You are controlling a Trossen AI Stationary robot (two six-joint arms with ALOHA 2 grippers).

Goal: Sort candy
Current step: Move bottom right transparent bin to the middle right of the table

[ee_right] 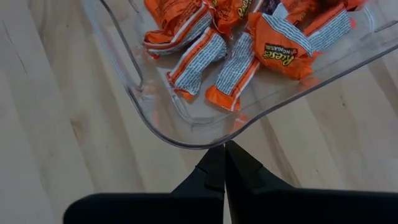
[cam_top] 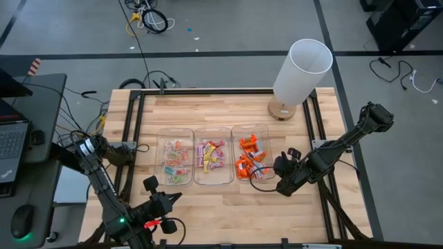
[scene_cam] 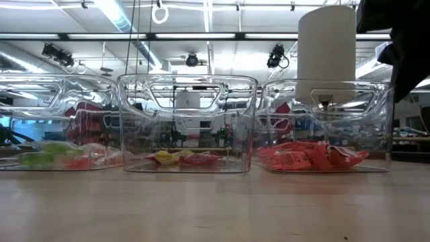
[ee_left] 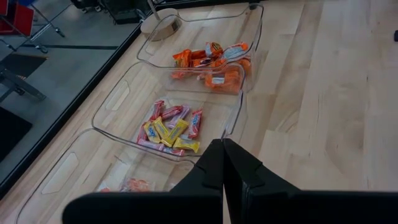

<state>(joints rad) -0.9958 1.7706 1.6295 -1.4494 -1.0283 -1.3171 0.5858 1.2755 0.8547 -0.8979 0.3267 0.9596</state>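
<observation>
Three clear bins stand in a row mid-table. The left bin holds pale green-and-red candy, the middle bin pink and yellow candy, and the right bin orange candy. My right gripper is shut with nothing between its fingers; it points steeply down just outside the right bin's rounded corner, and also shows in the high view. My left gripper is shut and holds nothing. It hangs over the table's near left, facing the bins. My right gripper's shut fingertips stand right at the rim of the orange-candy bin's corner, coming from above and slanting in from outside the bin. I cannot tell whether they touch the rim.
A tall white cylinder on a round wooden base stands at the table's far right, behind the right bin. Black frame rails run along the table's left and right sides. Bare wood lies between the bins and the near edge.
</observation>
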